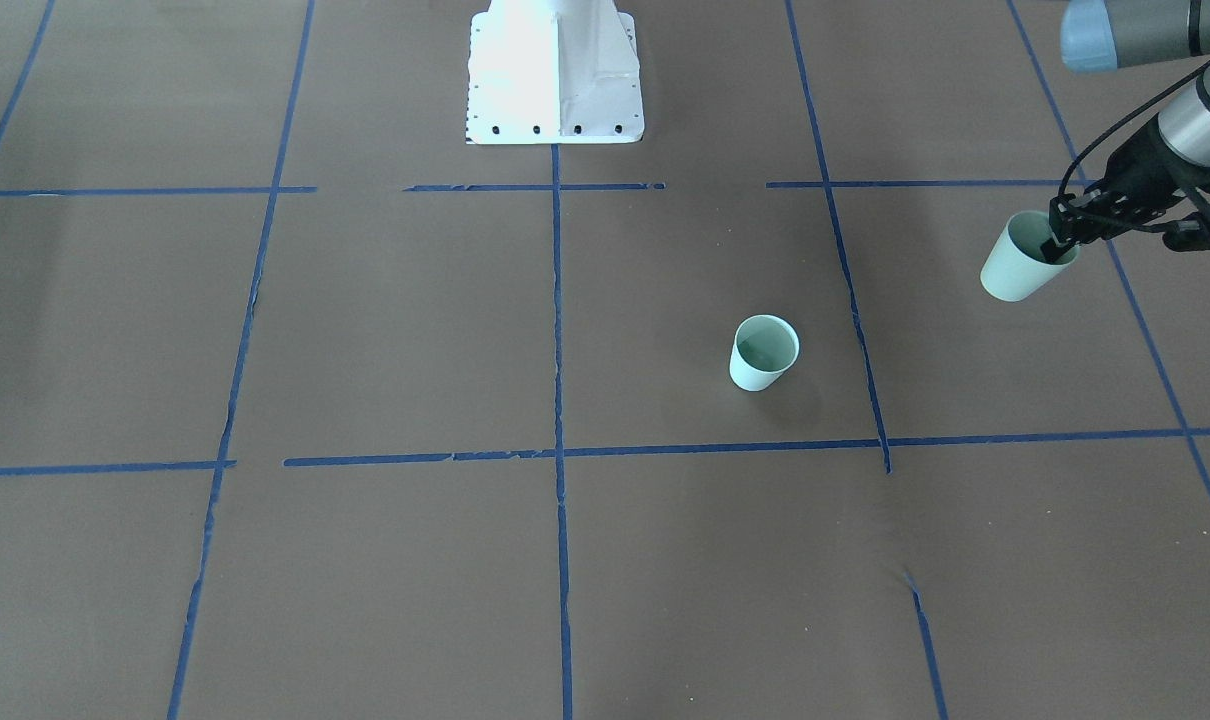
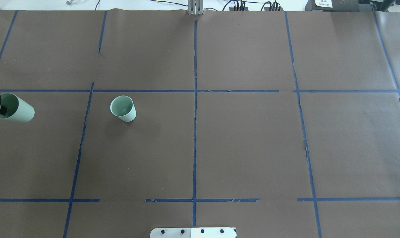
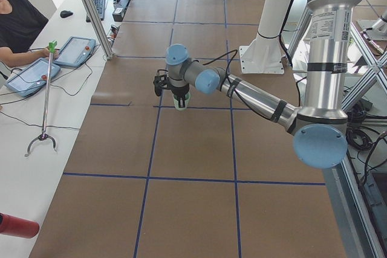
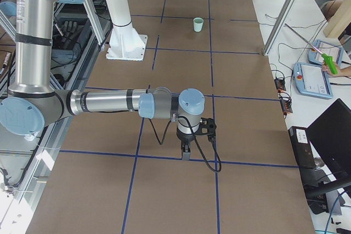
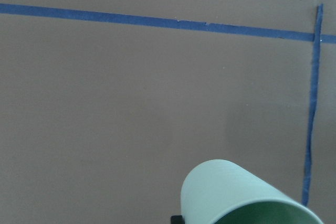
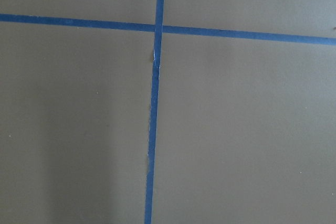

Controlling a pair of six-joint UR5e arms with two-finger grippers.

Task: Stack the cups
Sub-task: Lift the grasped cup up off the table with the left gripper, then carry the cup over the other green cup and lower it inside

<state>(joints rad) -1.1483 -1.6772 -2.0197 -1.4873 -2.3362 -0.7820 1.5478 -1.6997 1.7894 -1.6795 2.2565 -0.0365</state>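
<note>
One pale mint-green cup point(image 1: 763, 352) stands upright on the brown table, open end up; it also shows in the overhead view point(image 2: 123, 108) and the right side view point(image 4: 198, 24). My left gripper point(image 1: 1057, 243) is shut on the rim of the second cup point(image 1: 1013, 268), with one finger inside it. It holds this cup tilted above the table, out beyond the standing cup toward the table's left end point(image 2: 17, 110). The held cup fills the bottom of the left wrist view point(image 5: 236, 195). My right gripper point(image 4: 186, 154) shows only in the right side view, over bare table; I cannot tell whether it is open or shut.
The white robot base point(image 1: 555, 70) stands at the table's robot-side edge. Blue tape lines point(image 2: 195, 99) divide the brown paper into squares. An operator point(image 3: 18, 25) sits beside the table with tablets point(image 3: 75, 49) and a reaching stick point(image 3: 45, 95).
</note>
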